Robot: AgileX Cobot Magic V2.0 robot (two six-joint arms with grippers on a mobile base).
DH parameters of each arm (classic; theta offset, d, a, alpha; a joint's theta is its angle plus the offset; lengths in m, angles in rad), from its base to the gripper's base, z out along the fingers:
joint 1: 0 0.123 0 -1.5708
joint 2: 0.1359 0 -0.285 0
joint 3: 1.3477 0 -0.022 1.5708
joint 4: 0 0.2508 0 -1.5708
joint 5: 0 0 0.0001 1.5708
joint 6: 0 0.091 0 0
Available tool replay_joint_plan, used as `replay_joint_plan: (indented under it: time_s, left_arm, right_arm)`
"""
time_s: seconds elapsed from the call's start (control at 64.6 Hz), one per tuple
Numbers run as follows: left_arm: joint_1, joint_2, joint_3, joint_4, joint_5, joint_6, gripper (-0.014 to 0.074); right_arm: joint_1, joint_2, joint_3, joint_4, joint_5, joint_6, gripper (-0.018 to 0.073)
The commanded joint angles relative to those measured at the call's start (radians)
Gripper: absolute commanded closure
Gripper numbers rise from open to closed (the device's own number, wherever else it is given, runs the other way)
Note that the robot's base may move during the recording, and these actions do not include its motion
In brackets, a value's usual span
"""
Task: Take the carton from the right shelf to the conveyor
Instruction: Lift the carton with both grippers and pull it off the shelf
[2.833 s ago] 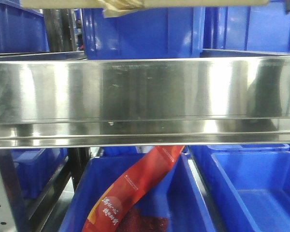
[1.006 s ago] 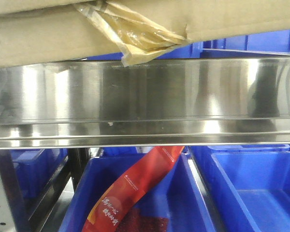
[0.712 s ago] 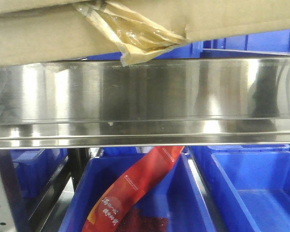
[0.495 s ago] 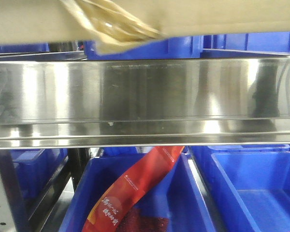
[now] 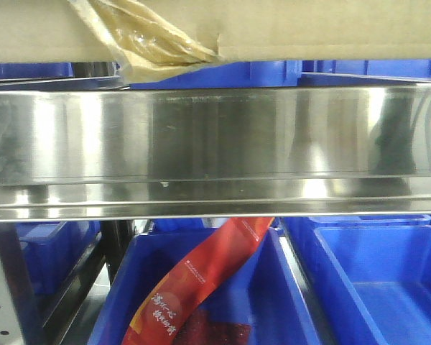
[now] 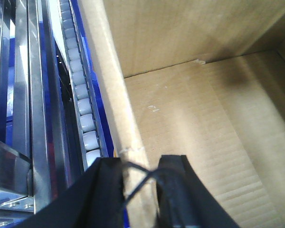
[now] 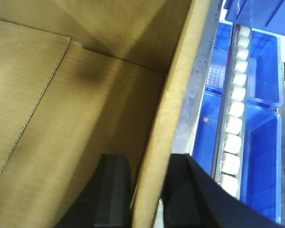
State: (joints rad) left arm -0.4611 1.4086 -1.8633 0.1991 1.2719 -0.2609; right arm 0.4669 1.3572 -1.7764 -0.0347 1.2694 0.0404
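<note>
I read the left fingers [image 6: 104, 190] clamped across the carton [image 5: 330, 29] left wall and the right fingers [image 7: 113, 190] across its right wall. The carton sits just above the right shelf [image 5: 215, 133] front rail, clear of it.

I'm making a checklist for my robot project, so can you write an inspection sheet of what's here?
Surface: steel shelf rail, shiny.
Job's things: carton above the rail, amber tape hanging loose; conveyor not seen.
Clutter: red packet in a blue bin.
Hands: left hand and right hand each pinch a carton wall.
Cables: thin black wire across the left hand.
Surroundings: more blue bins, roller tracks.
</note>
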Motion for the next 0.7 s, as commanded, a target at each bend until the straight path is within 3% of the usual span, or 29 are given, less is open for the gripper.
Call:
replay_joint_plan:
  time_s: [0.0, 0.681]
  left_arm:
    - [-0.014, -0.007, -0.012, -0.055, -0.051, 0.021, 0.0605]
    - [-0.014, -0.007, -0.012, -0.055, -0.051, 0.021, 0.0605]
  right_arm:
    - [0.002, -0.003, -0.002, 0.019, -0.048, -0.014, 0.0627]
    - [0.002, -0.003, -0.002, 0.019, -0.048, -0.014, 0.0627]
